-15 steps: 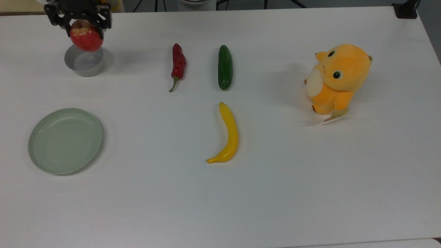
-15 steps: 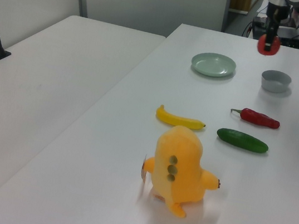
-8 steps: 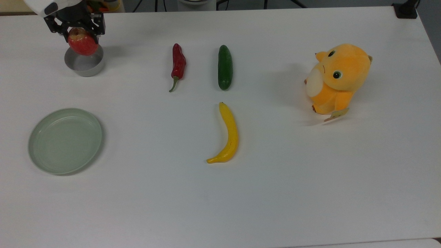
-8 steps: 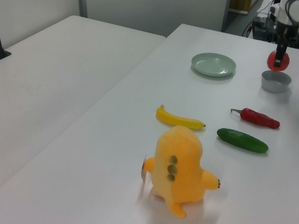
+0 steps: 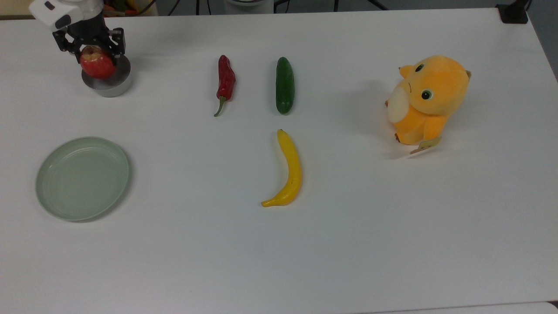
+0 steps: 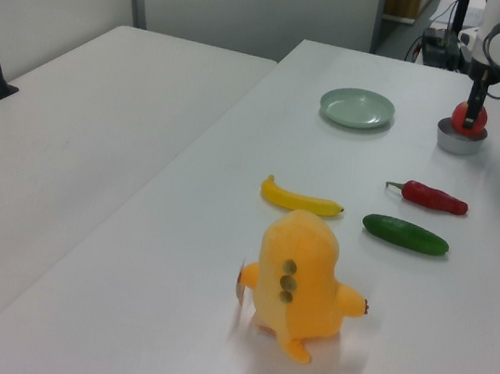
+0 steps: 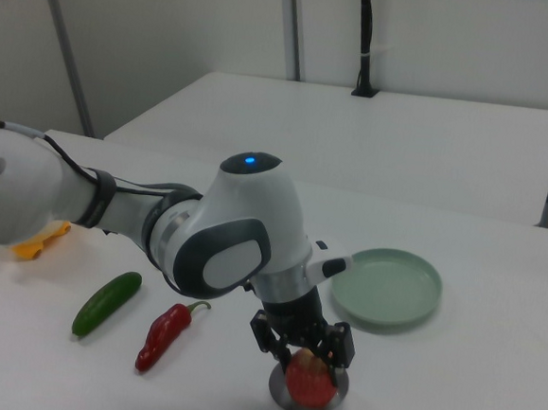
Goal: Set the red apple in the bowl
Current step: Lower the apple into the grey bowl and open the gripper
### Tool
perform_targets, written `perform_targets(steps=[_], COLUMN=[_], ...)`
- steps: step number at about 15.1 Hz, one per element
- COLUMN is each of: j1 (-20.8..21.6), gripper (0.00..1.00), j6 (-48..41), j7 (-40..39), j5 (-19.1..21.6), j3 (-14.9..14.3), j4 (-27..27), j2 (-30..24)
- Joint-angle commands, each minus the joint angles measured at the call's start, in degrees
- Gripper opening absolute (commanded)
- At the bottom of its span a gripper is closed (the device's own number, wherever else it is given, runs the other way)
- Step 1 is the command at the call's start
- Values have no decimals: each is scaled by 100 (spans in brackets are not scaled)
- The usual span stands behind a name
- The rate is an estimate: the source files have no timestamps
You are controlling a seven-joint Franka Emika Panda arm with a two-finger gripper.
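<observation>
Lowered in the last second from above the rim, black two-finger gripper still clamped on round red apple, now just entering small grey steep-sided bowl directly beneath; probably only a little more lowering and release left.

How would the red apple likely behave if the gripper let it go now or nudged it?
The red apple is round and smooth, so it would probably roll if nudged. Held by the gripper at the bowl, it should likely settle inside. It looks rigid, not floppy.

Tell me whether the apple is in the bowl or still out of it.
Partly in. The apple is only just entering the bowl, most of it still above the rim, and the gripper is shut on it.
</observation>
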Motion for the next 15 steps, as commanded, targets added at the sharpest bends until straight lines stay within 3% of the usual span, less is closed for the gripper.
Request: perform_targets(steps=[1, 4, 5, 6, 7, 9, 12, 15], j1=[-7, 1, 1, -7, -7, 1, 45, 63], gripper=[38, 38, 43, 55, 78, 98, 100, 100], j6=[431, 476, 467, 450, 423, 406, 240, -462], j7=[-129, -129, -120, -111, -59, -32, 274, 433], j5=[29, 29, 29, 29, 29, 38, 47, 38], j3=[-19, -19, -19, -19, -19, -10, -1, 314], j4=[-126, -117, -117, -117, -108, -108, -64, 295], j2=[217, 323, 323, 323, 314, 305, 235, -115])
